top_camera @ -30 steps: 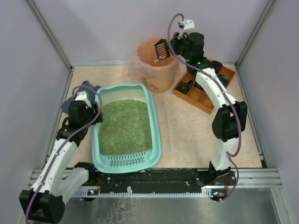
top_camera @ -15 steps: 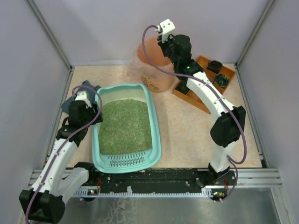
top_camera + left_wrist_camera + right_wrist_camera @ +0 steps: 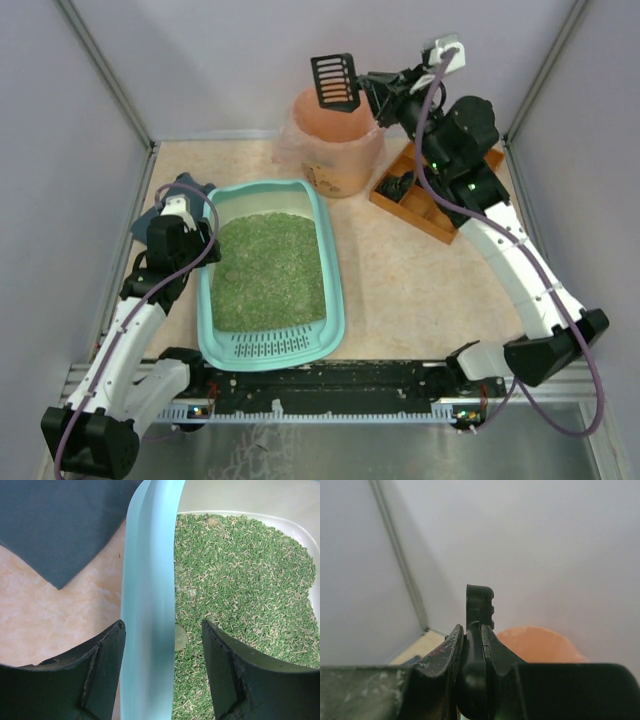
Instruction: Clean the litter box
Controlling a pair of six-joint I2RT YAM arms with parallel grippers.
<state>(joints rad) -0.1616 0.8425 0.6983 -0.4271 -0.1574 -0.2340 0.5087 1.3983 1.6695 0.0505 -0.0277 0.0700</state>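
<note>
Litter box sat on worktop left of centre, beside left arm. Your left gripper stood open astride its left rim, not clamped; you needed firmer hold there before sifting. Your right gripper was closed on black scoop handle, slotted head raised above peach-lined bin at far centre. You needed to shake squarely over bin mouth, then carry scoop clear of orange tray.

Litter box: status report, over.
Right gripper shut on scoop, high over bin. Left gripper open, astride litter box rim. Lump visible in litter. Nothing between scoop and box.
</note>
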